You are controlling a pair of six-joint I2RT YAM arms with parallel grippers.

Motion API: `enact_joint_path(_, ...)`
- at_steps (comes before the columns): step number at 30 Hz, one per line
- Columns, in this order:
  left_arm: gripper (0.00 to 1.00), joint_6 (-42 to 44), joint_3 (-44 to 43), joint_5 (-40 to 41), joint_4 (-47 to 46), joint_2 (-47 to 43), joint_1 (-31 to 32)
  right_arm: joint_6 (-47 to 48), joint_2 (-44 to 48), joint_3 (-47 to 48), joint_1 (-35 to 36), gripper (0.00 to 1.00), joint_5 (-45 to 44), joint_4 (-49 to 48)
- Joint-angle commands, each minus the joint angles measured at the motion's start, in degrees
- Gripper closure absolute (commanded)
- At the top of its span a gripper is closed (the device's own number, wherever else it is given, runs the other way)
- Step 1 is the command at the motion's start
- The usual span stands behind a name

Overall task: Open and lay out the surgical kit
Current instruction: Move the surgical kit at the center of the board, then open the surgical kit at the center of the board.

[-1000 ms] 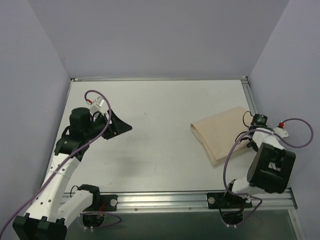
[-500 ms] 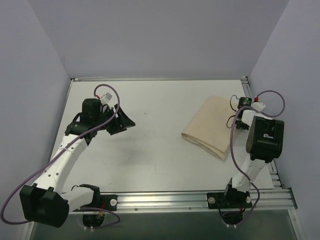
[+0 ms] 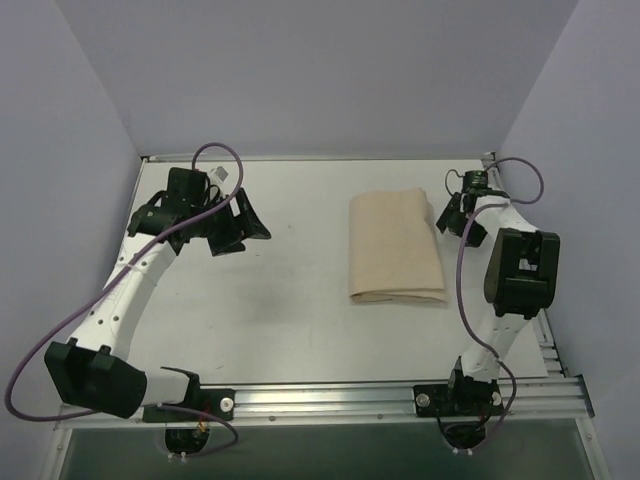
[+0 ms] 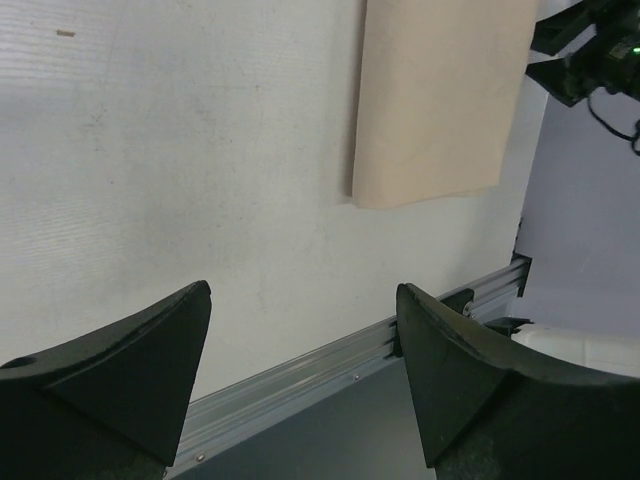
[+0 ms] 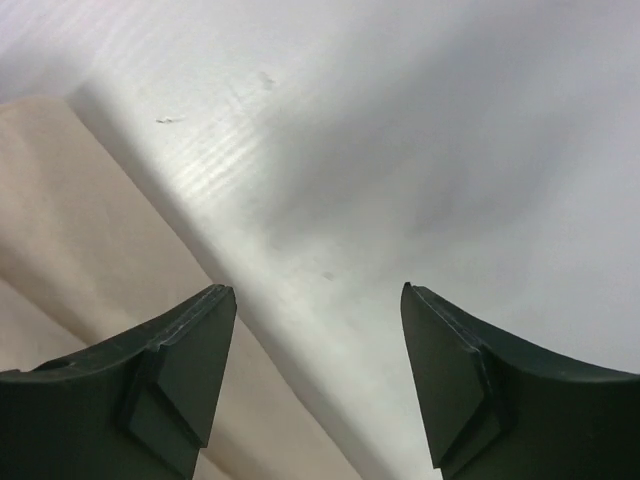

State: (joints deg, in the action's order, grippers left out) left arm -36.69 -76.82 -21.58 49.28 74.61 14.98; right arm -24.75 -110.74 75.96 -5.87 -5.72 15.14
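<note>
The folded cloth wrap point(image 3: 395, 245) lay flat on the right half of the table point(image 3: 290, 300). The right gripper point(image 3: 447, 214) hung just beside its far right corner, jaws spread wide and empty; the left gripper point(image 3: 243, 228), equally wide and empty, sat well apart to the left

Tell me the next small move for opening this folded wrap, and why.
Probably ease the right gripper sideways onto the cloth wrap and pinch its top layer at the far right edge. The wrap lies folded shut, both grippers are open and empty, and the right one sits just beside that edge, while the left gripper is well apart.
</note>
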Motion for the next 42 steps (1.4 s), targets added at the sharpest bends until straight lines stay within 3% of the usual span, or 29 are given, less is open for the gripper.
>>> enact_joint_path(1,0.16,5.2,-4.0,0.5,6.1,3.4,0.3,1.5,10.7,-0.1,-4.5,0.31,6.0,11.2)
enact_joint_path(3,0.15,6.5,-5.1,-0.3,6.1,3.9,0.4,2.7,17.3,-3.8,-4.9,0.21,13.2,10.1)
enact_joint_path(5,0.15,7.8,-5.2,-1.2,5.7,4.0,0.4,3.6,20.6,-8.2,-4.0,0.21,24.0,7.2)
enact_joint_path(12,0.15,9.1,-4.4,-1.9,5.9,4.7,0.6,4.5,23.6,-17.1,-2.1,0.25,33.3,-0.2)
enact_joint_path(25,0.15,9.7,-5.9,-1.1,6.8,5.9,0.6,7.7,17.2,-17.9,-1.7,0.34,32.2,-3.8)
enact_joint_path(34,0.15,9.8,-6.8,-1.3,6.5,7.3,0.6,11.7,13.9,-10.8,1.9,0.35,21.7,1.3)
enact_joint_path(37,0.15,9.7,-6.2,-1.2,6.2,7.1,0.6,11.6,13.9,-9.2,2.3,0.41,21.1,1.9)
enact_joint_path(42,0.16,9.1,-5.4,-1.2,5.5,6.9,0.6,10.9,14.6,-6.5,5.0,0.97,21.4,3.8)
